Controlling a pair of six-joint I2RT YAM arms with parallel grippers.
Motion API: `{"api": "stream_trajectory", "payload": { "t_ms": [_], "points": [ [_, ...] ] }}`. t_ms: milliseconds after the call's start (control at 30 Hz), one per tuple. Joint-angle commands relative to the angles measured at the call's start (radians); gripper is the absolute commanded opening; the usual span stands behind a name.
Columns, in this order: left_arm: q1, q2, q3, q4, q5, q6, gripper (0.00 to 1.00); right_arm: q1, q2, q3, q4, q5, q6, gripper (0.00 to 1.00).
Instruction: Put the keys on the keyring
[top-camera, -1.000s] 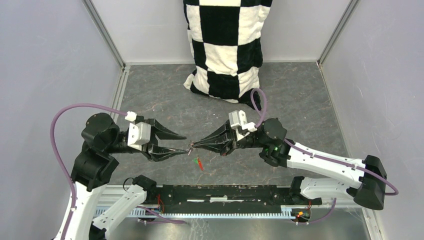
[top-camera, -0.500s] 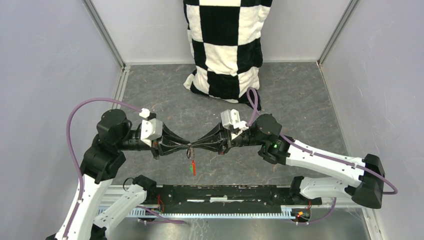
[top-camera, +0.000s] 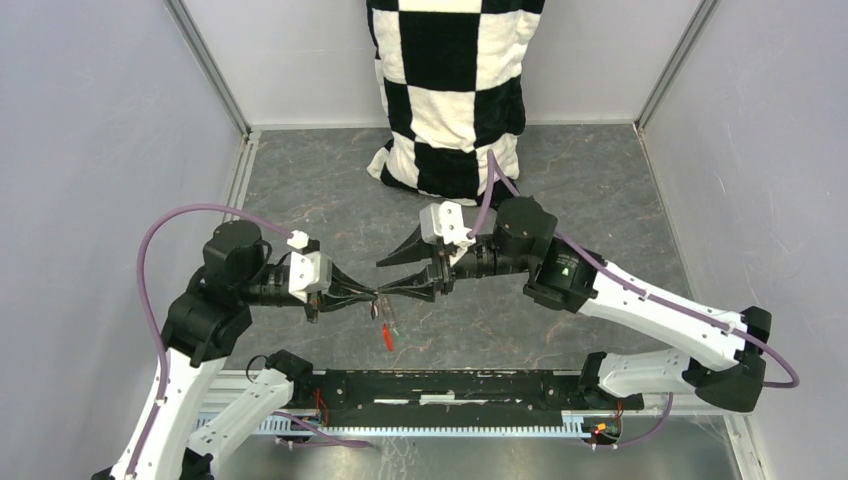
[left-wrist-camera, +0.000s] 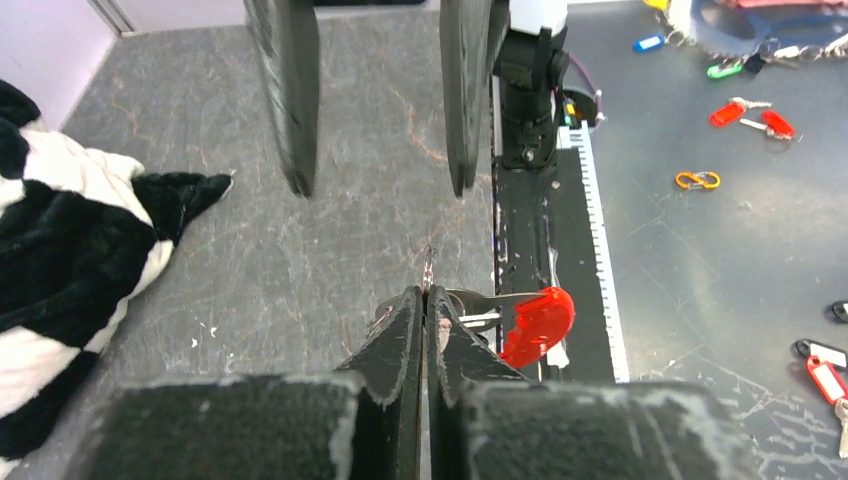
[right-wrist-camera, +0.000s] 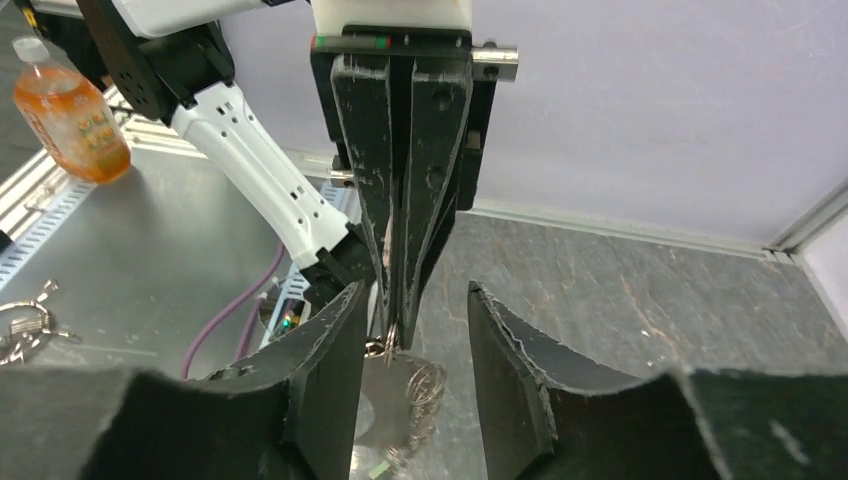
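Currently your left end effector (top-camera: 375, 297) is pinched fully together on the keyring (right-wrist-camera: 424, 390), which it holds off the marbled surface (top-camera: 600, 200) in the gap between the two arms. The ring's red tag (left-wrist-camera: 537, 322) hangs just below and beside the clamped tips.

Your right end effector (top-camera: 385, 279) has its jaws apart and grips nothing. Its fingers (right-wrist-camera: 322, 372) straddle the left tips, one on each side, apart from them.

The keys (right-wrist-camera: 385, 415) look to be in the same dangling cluster, with a green sliver at the bottom edge of the right wrist view. You can't tell from these views whether they are threaded on the ring.

Containers: there is only one, a clear bottle (right-wrist-camera: 70, 108) with a white cap and orange liquid inside. It stands on the metal surface (right-wrist-camera: 150, 260) beyond the rail. Its label has print, but it is too small to read.

On the same metal surface, in the left wrist view, lie loose spares: a blue tag (left-wrist-camera: 648, 43), a green tag (left-wrist-camera: 722, 70), red-tagged keys (left-wrist-camera: 745, 112) and an orange clip (left-wrist-camera: 697, 180). None of the tags carries writing you can read.

A black-and-white checkered cushion (top-camera: 450, 90) leans at the far wall.
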Motion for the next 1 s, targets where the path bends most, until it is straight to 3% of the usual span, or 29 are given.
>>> {"api": "stream_trajectory", "payload": {
  "t_ms": [0,100,400,533,967],
  "points": [
    [0.001,0.023,0.014,-0.072,-0.028,0.158,0.02,0.002,0.067,0.188,-0.39,0.027,-0.142,0.48],
    [0.001,0.03,0.015,-0.072,-0.04,0.177,0.02,0.003,0.117,0.255,-0.505,0.056,-0.168,0.48],
    [0.001,0.053,0.029,-0.11,-0.059,0.224,0.02,0.012,0.178,0.329,-0.571,0.054,-0.183,0.45],
    [-0.001,0.054,0.026,-0.114,-0.059,0.23,0.02,0.015,0.19,0.327,-0.563,0.054,-0.175,0.39],
    [0.001,0.064,0.011,-0.142,-0.061,0.266,0.02,0.017,0.196,0.313,-0.514,0.059,-0.154,0.4]
  ]
}}
